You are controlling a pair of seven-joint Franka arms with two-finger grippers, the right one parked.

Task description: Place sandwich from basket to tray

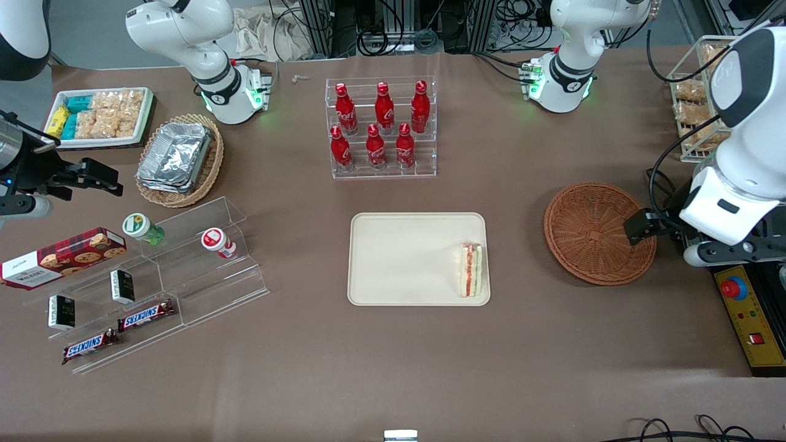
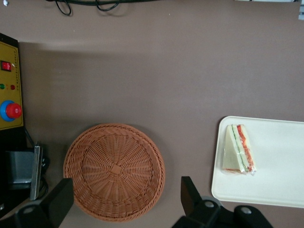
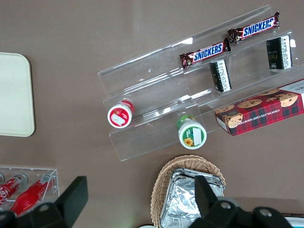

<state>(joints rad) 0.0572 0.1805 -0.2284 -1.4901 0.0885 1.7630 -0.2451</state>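
Observation:
The sandwich [image 1: 471, 269] [image 2: 239, 149] lies on the cream tray [image 1: 399, 258] [image 2: 280, 161], at the tray's end nearest the basket, with its red and green cut edge showing. The reddish-brown basket [image 1: 589, 233] [image 2: 114, 171] sits beside the tray toward the working arm's end of the table, and nothing is in it. My gripper [image 1: 645, 227] [image 2: 126, 185] hangs above the basket's edge farthest from the tray. It is open, with its black fingers [image 2: 190, 192] spread wide and nothing between them.
A yellow control box with a red button [image 1: 746, 313] [image 2: 10, 110] sits next to the basket at the table's end. A rack of red bottles [image 1: 382, 127] stands farther from the front camera than the tray. Acrylic snack steps [image 1: 153, 270] and a tan basket of foil containers [image 1: 178, 158] are toward the parked arm's end.

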